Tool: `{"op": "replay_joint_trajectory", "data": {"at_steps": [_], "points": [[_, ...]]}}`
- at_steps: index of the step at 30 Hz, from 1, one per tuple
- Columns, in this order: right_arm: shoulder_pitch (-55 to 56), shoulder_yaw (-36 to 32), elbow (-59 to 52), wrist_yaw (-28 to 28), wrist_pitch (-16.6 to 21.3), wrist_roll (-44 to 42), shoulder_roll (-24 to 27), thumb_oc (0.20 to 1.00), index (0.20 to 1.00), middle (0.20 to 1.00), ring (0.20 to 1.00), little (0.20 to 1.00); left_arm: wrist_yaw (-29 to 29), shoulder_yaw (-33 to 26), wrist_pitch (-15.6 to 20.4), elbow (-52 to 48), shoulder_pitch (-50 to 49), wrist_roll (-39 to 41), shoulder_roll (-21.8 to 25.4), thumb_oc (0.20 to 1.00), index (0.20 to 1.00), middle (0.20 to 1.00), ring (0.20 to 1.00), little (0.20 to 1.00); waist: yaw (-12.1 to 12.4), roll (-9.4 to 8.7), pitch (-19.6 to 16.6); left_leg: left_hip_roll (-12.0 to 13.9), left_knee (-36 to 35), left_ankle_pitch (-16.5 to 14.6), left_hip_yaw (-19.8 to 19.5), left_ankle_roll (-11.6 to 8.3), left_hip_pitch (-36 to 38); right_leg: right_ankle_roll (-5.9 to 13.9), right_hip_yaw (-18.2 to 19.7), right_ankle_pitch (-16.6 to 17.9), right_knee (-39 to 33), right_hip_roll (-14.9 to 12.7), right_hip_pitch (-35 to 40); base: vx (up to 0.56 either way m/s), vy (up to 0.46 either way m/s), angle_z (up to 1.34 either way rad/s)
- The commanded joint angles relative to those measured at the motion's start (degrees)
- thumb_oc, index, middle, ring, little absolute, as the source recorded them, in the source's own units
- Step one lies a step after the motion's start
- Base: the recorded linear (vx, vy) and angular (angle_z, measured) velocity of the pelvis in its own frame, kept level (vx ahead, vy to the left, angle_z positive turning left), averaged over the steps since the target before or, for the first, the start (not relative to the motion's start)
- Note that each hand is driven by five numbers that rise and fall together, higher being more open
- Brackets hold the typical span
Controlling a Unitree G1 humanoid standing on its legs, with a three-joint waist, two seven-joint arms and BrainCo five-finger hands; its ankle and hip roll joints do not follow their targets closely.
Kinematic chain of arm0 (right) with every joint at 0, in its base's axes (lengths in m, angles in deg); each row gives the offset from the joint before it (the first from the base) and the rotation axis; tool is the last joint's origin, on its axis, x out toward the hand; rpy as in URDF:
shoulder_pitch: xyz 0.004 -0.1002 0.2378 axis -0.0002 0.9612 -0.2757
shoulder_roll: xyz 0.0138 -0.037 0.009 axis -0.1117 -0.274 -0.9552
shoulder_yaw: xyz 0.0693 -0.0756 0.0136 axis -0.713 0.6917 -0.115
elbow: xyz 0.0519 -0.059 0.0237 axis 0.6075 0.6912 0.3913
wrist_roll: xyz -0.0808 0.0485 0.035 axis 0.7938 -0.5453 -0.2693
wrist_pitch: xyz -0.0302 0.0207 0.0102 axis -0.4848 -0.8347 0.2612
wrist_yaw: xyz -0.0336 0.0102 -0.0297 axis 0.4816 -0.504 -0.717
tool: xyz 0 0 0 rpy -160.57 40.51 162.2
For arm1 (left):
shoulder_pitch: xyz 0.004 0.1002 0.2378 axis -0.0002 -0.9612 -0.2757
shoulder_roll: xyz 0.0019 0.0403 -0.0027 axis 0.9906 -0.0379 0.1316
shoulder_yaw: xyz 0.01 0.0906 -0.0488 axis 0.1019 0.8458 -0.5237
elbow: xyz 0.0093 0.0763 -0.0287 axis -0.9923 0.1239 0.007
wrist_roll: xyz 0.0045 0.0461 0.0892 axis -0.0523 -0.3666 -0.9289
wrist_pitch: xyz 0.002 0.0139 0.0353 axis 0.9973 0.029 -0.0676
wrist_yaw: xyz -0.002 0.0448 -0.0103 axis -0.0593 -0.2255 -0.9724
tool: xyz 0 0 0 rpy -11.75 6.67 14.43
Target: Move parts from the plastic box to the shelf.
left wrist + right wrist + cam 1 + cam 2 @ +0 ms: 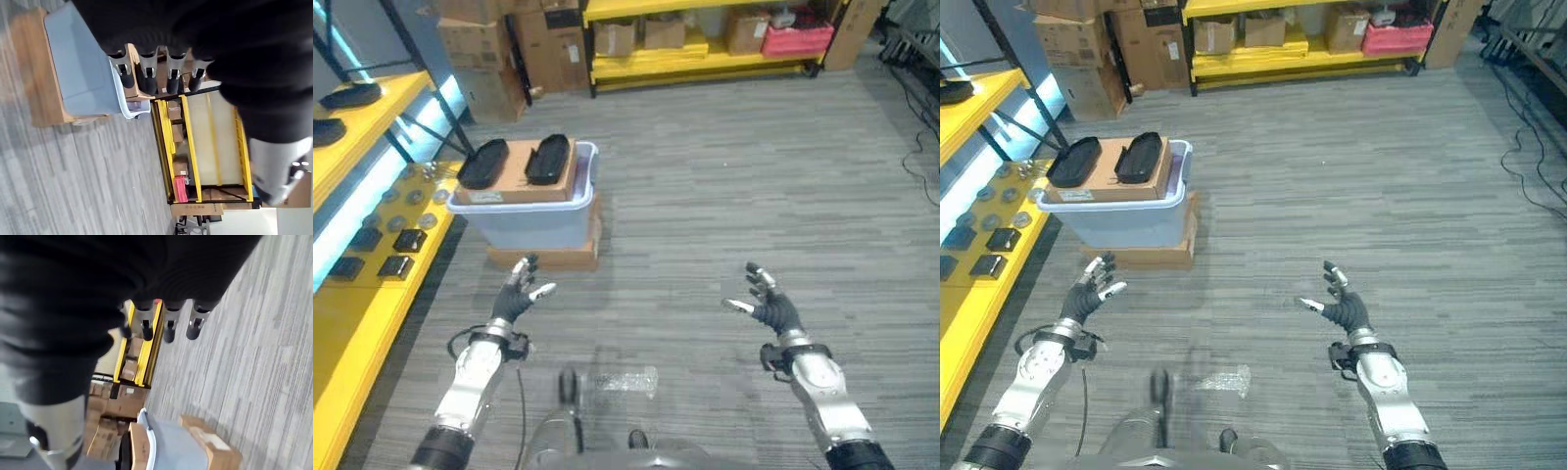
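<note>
Both hands hung empty above the grey floor, short of the plastic box.
The left hand and right hand spread relaxed fingers; two black parts lay on cardboard in the box beside the yellow shelf.

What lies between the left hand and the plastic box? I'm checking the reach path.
Just bare grey carpet separates the left hand from the plastic box, which sits on a flat cardboard box; the left eye view shows it.

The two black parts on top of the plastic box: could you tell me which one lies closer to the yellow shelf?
The left-hand black part, at the box corner facing the yellow shelf. The other black part lies beside it, farther from the shelf.
</note>
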Motion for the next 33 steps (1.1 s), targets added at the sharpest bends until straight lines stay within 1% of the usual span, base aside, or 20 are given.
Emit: {"op": "replay_joint_trajectory", "data": {"at_steps": [1, 4, 7, 10, 11, 12, 14, 16, 17, 19, 21, 22, 25, 26, 27, 28, 29, 31, 32, 33], "points": [[-1.8, -0.8, -4.4, -2.0, 2.8, 2.4, 2.1, 1.0, 1.0, 1.0, 1.0, 1.0, -1.7, -1.7, 3.0, -2.8, 2.2, 0.3, 3.0, 1.0, 1.0, 1.0, 1.0, 1.0, 1.6, -0.42, -1.3, -1.2, 1.2, 2.8, -1.7, -3.9, 4.3, 6.98, 9.3, -4.0, -4.2, -5.6, 8.7, 0.37, 0.201, 0.03], [-1.2, -1.1, -4.9, -1.5, 2.7, 3.2, 1.5, 1.0, 1.0, 1.0, 1.0, 1.0, -1.2, -1.6, 2.9, -3.5, 2.4, 0.1, 3.2, 1.0, 1.0, 1.0, 1.0, 1.0, 1.9, -0.02, -2.0, -1.7, 2.4, 3.7, -1.0, -3.82, 5.2, 7.9, 9.7, -4.4, -3.6, -7.4, 9.7, 0.32, 0.23, -0.34], [-1.2, -0.5, -5.0, -1.0, 2.4, 3.6, -0.1, 1.0, 1.0, 1.0, 1.0, 1.0, -0.9, -1.4, 2.9, -3.9, 3.3, -0.3, 4.3, 1.0, 1.0, 1.0, 1.0, 1.0, 2.6, -1.12, -3.3, -3.7, 5.7, 0.8, 1.0, -1.85, 5.8, 10.34, 11.5, -2.1, -0.5, -11.7, 8.7, 0.32, 0.274, -0.4], [-2.3, 1.2, -5.2, -0.3, 2.1, 3.9, -1.2, 1.0, 1.0, 1.0, 1.0, 1.0, -1.3, -2.0, 2.9, -4.8, 3.7, 0.0, 5.3, 1.0, 1.0, 1.0, 1.0, 1.0, 3.3, -2.09, -2.8, -5.0, 7.2, -1.7, 3.1, 0.33, 7.2, 13.43, 13.6, 7.6, 6.3, -14.3, 4.9, 0.2, 0.193, -0.4], [-2.8, 1.6, -5.1, -0.3, 1.9, 4.0, -1.1, 1.0, 1.0, 1.0, 1.0, 1.0, -1.4, -2.3, 2.9, -5.2, 3.8, 0.4, 5.6, 1.0, 1.0, 1.0, 1.0, 1.0, 3.5, -2.15, -2.6, -5.2, 7.4, -2.6, 3.8, 0.7, 7.7, 13.79, 14.5, 9.4, 7.9, -14.5, 3.8, 0.12, 0.1, -0.22], [-2.8, 1.6, -5.1, -0.3, 1.9, 4.0, -1.1, 1.0, 1.0, 1.0, 1.0, 1.0, -1.4, -2.3, 2.9, -5.2, 3.8, 0.4, 5.6, 1.0, 1.0, 1.0, 1.0, 1.0, 3.6, -2.15, -2.6, -5.1, 7.4, -2.6, 3.9, 0.7, 7.7, 13.8, 14.6, 9.4, 7.9, -14.5, 3.7, 0.13, 0.097, -0.24], [-4.8, 3.9, -4.0, 0.2, 1.7, 4.2, -2.0, 1.0, 1.0, 1.0, 1.0, 1.0, -1.9, -3.1, 3.1, -5.0, 3.9, -0.1, 6.3, 1.0, 1.0, 1.0, 1.0, 1.0, 4.6, -2.34, -1.8, -5.2, 8.5, -4.7, 5.9, 1.39, 9.0, 15.11, 13.4, 13.3, 7.1, -16.6, 2.0, 0.23, 0.15, -0.32], [-4.1, 4.5, -4.3, 1.5, 1.4, 3.5, -1.7, 1.0, 1.0, 1.0, 1.0, 1.0, -1.8, -3.6, 3.3, -5.2, 3.0, 0.5, 6.1, 1.0, 1.0, 1.0, 1.0, 1.0, 4.5, -2.09, -2.0, -5.4, 7.2, -5.9, 6.3, 2.13, 11.6, 14.07, 12.7, 10.1, 3.0, -13.2, -1.9, 0.26, 0.142, -0.33], [-4.1, 4.5, -4.3, 1.5, 1.4, 3.5, -1.6, 1.0, 1.0, 1.0, 1.0, 1.0, -1.8, -3.6, 3.3, -5.2, 2.9, 0.6, 6.0, 1.0, 1.0, 1.0, 1.0, 1.0, 4.4, -2.07, -2.1, -5.4, 7.2, -6.0, 6.1, 2.14, 11.6, 14.06, 12.5, 9.9, 3.1, -13.3, -1.8, 0.17, 0.087, 0.19], [-3.3, 4.3, -4.2, 1.6, 1.2, 3.3, -1.0, 1.0, 1.0, 1.0, 1.0, 1.0, -1.7, -3.0, 3.0, -5.0, 3.0, 0.4, 5.8, 1.0, 1.0, 1.0, 1.0, 1.0, 2.9, -1.36, -1.6, -5.8, 6.2, -6.7, 4.5, 2.73, 14.0, 12.76, 13.9, 4.2, 2.3, -7.6, -4.4, 0.2, 0.094, 0.58], [-2.8, 4.3, -4.2, 1.6, 1.3, 2.8, -0.7, 1.0, 1.0, 1.0, 1.0, 1.0, -1.8, -2.3, 2.9, -4.1, 3.3, 0.1, 5.5, 1.0, 1.0, 1.0, 1.0, 1.0, 1.3, -1.2, -0.8, -6.5, 5.5, -6.9, 2.5, 2.83, 15.8, 10.86, 16.2, 2.0, 2.7, -3.6, -4.7, 0.22, -0.007, 0.64], [-2.4, 3.6, -4.6, 1.3, 1.6, 2.3, -0.5, 1.0, 1.0, 1.0, 1.0, 1.0, -1.2, -2.2, 2.8, -4.2, 3.3, 0.0, 5.6, 1.0, 1.0, 1.0, 1.0, 1.0, 1.4, -1.44, -0.3, -7.2, 5.2, -6.9, 0.9, 2.63, 17.0, 9.16, 15.1, 1.6, 1.5, -3.3, -2.9, 0.19, -0.129, 0.96], [-1.9, 3.3, -4.3, 1.2, 1.7, 1.9, -0.3, 1.0, 1.0, 1.0, 1.0, 1.0, -1.1, -2.1, 2.8, -3.6, 3.3, -0.6, 5.2, 1.0, 1.0, 1.0, 1.0, 1.0, 0.9, -1.22, -0.5, -7.3, 5.8, -6.9, -0.9, 2.05, 17.3, 8.07, 14.5, 0.9, 0.6, -2.6, -1.7, 0.11, -0.114, 0.8], [-1.6, 2.9, -4.3, 1.5, 1.8, 1.7, 0.3, 1.0, 1.0, 1.0, 1.0, 1.0, -0.9, -2.2, 2.8, -3.7, 3.1, -0.3, 5.0, 1.0, 1.0, 1.0, 1.0, 1.0, 0.8, -0.92, -0.1, -7.8, 8.8, -6.5, -1.4, 0.91, 16.5, 7.76, 13.6, 1.0, -0.3, -2.6, -1.0, 0.1, -0.148, 0.63], [-1.3, 2.4, -4.2, 1.8, 1.8, 1.8, 1.7, 1.0, 1.0, 1.0, 1.0, 1.0, -0.6, -2.4, 2.9, -4.0, 2.8, 0.3, 4.8, 1.0, 1.0, 1.0, 1.0, 1.0, 0.9, -1.09, 1.3, -9.3, 17.7, -5.0, -2.0, -1.68, 12.3, 7.1, 12.4, 1.7, -1.1, -3.6, 0.0, 0.07, -0.082, 0.77], [-1.4, 2.1, -4.0, 1.8, 1.7, 1.9, 2.4, 1.0, 1.0, 1.0, 1.0, 1.0, -0.7, -2.4, 2.9, -3.9, 2.7, 0.2, 4.6, 1.0, 1.0, 1.0, 1.0, 1.0, 0.9, -1.02, 1.6, -9.7, 20.9, -4.1, -2.8, -2.86, 10.3, 6.74, 11.9, 1.6, -1.5, -4.0, 0.9, 0.02, -0.037, 0.9], [-1.4, 2.1, -3.9, 1.8, 1.7, 1.9, 2.5, 1.0, 1.0, 1.0, 1.0, 1.0, -0.7, -2.4, 2.9, -3.9, 2.7, 0.2, 4.6, 1.0, 1.0, 1.0, 1.0, 1.0, 0.7, -0.94, 1.6, -9.7, 21.4, -4.2, -3.0, -2.88, 10.0, 6.74, 11.7, 1.6, -1.6, -4.0, 1.0, 0.05, 0.047, 0.88], [-1.1, 0.9, -3.9, 1.2, 1.8, 2.4, 3.3, 1.0, 1.0, 1.0, 1.0, 1.0, -0.7, -2.5, 3.2, -3.8, 2.2, 0.1, 4.2, 1.0, 1.0, 1.0, 1.0, 1.0, 0.7, -0.92, 1.6, -7.7, 20.3, -4.7, -2.2, -3.29, 8.4, 6.74, 10.6, 0.7, -2.1, -5.7, 2.5, 0.1, 0.111, 0.47], [-0.6, -0.2, -4.1, 0.8, 2.0, 2.4, 3.4, 1.0, 1.0, 1.0, 1.0, 1.0, -0.8, -2.7, 3.3, -3.9, 1.9, 0.0, 4.2, 1.0, 1.0, 1.0, 1.0, 1.0, 0.7, -0.91, 1.4, -5.6, 17.8, -5.2, -1.7, -2.92, 8.2, 7.02, 9.9, 0.1, -2.2, -6.6, 2.8, 0.13, 0.153, 0.28], [-0.2, -1.1, -4.2, 0.1, 2.2, 2.2, 3.4, 1.0, 1.0, 1.0, 1.0, 1.0, -1.1, -2.6, 3.3, -3.9, 1.7, -0.1, 4.4, 1.0, 1.0, 1.0, 1.0, 1.0, 0.9, -0.91, 1.1, -3.6, 13.9, -3.9, -1.6, -2.98, 8.5, 7.16, 9.4, -0.4, -2.5, -7.1, 2.9, 0.09, 0.113, 0.18]]}}
